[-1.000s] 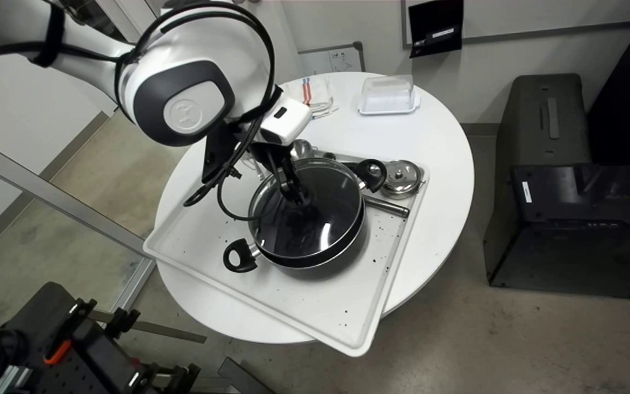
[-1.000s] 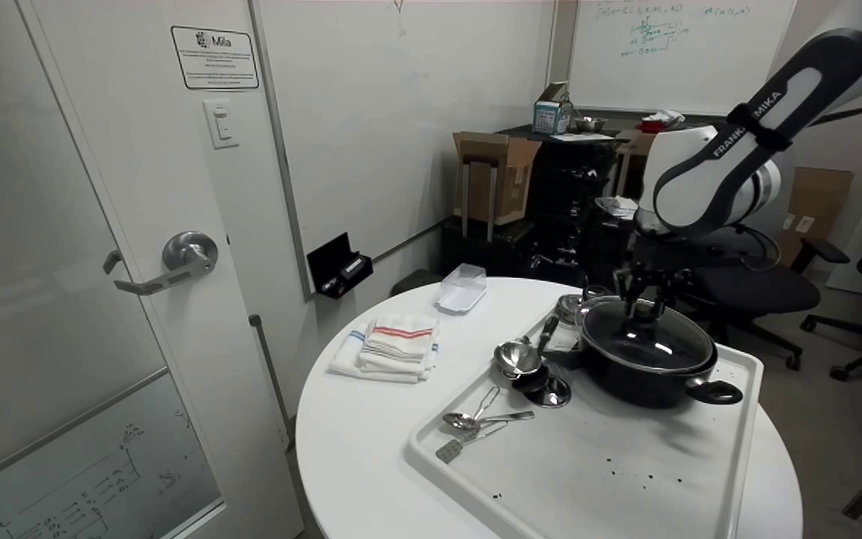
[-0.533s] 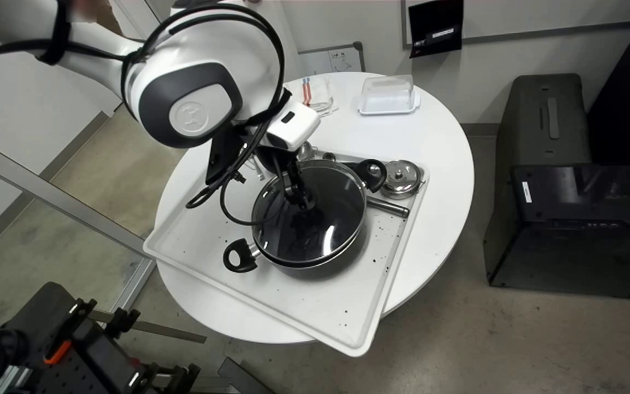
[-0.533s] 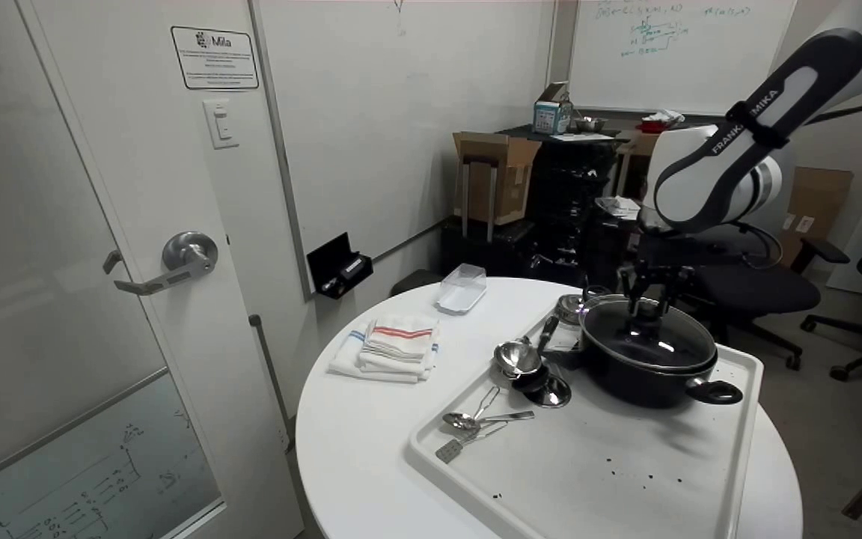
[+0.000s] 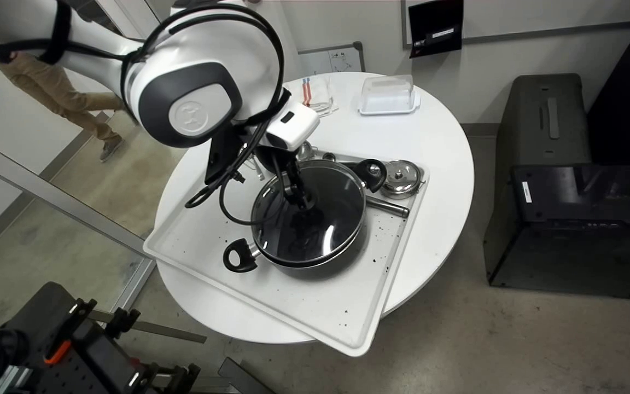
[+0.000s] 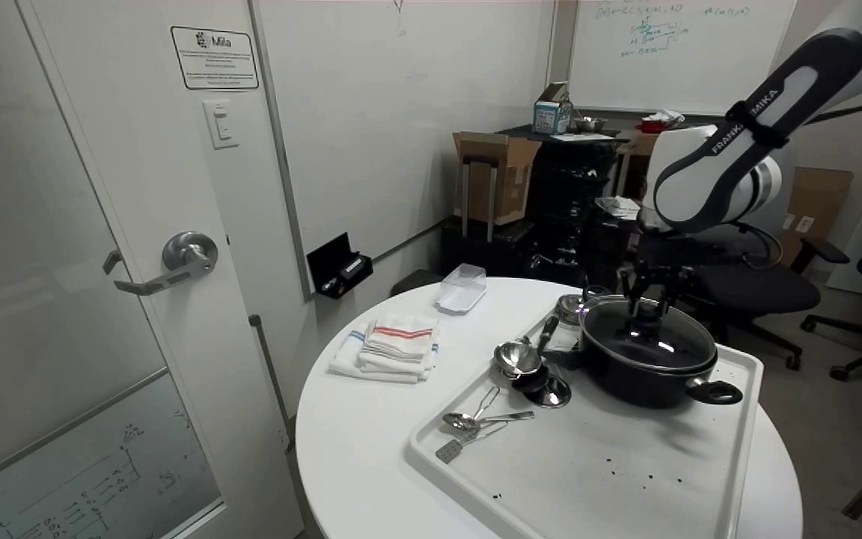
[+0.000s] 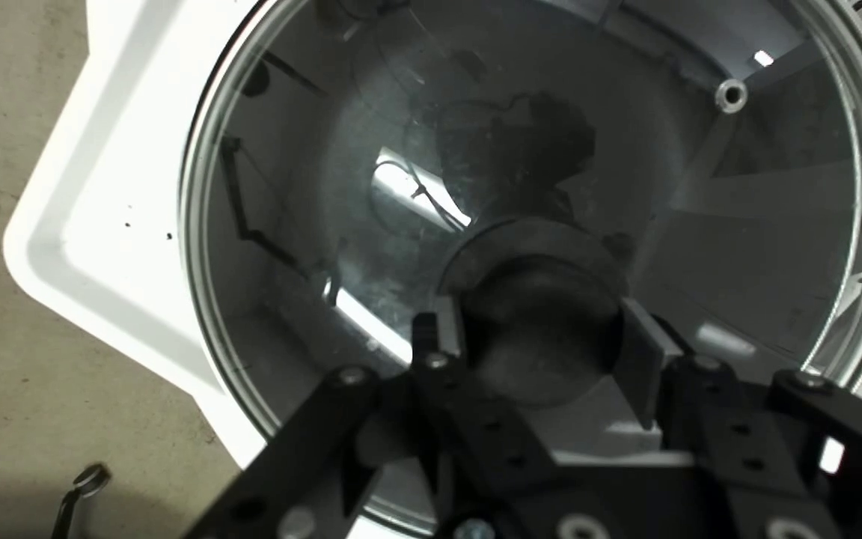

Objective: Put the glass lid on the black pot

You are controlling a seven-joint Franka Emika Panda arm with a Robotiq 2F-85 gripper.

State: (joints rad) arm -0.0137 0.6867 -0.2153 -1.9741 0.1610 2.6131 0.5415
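1. Lid (image 5: 320, 227): over the mouth of the pot (image 6: 648, 389) in both exterior views, its rim close along the pot's edge. A dark strip of pot shows below that rim in an exterior view. Whether it is seated all round cannot be told.
2. Gripper (image 7: 545, 340): clamped on the lid's knob (image 7: 539, 318), its pads (image 7: 642, 367) against opposite sides in the wrist view.
3. Pot: upright on the tray (image 6: 588, 486).
4. Arm (image 6: 700, 187): lettering "FRANK" and "MIKA" legible, a black strap (image 6: 756, 127) crossing between the two.
5. Sign (image 6: 215, 58) on the door (image 6: 176, 187): "Mila" legible; finer lines beneath too small to read.
6. Whiteboard (image 6: 682, 82): green handwriting, not legible.
7. Case (image 5: 626, 197): bears a white label (image 5: 526, 192), print too small to read.
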